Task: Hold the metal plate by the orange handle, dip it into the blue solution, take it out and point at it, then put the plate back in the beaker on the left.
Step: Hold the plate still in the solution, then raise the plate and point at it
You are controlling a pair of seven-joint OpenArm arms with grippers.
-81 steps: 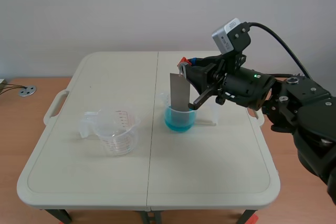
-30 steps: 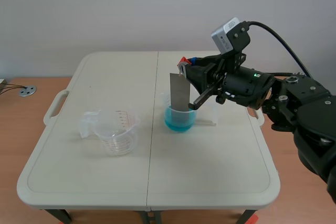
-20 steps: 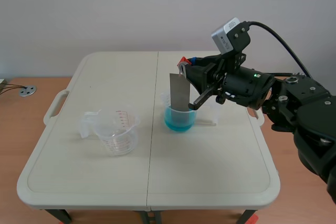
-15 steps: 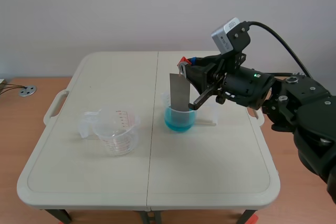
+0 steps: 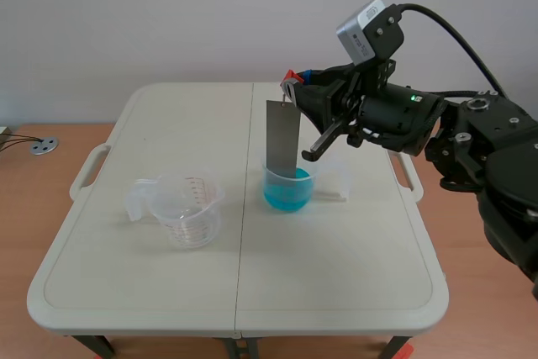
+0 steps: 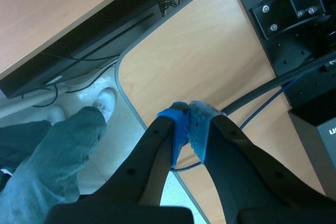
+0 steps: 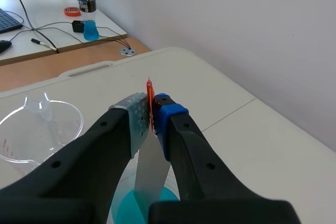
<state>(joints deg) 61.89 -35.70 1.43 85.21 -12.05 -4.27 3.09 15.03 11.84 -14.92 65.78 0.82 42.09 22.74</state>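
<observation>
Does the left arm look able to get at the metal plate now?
Probably not yet. The left gripper, shut, is over a wooden desk edge, out of the scene view. Left of the metal plate only the empty beaker stands, low, so the way looks free.

I've got the grey metal plate [image 5: 281, 136] hanging upright by its orange handle [image 5: 290, 78], lower end inside the blue solution's beaker [image 5: 288, 191].

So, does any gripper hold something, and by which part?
The right gripper holds the metal plate by its orange handle; the left gripper, shut, holds nothing.
</observation>
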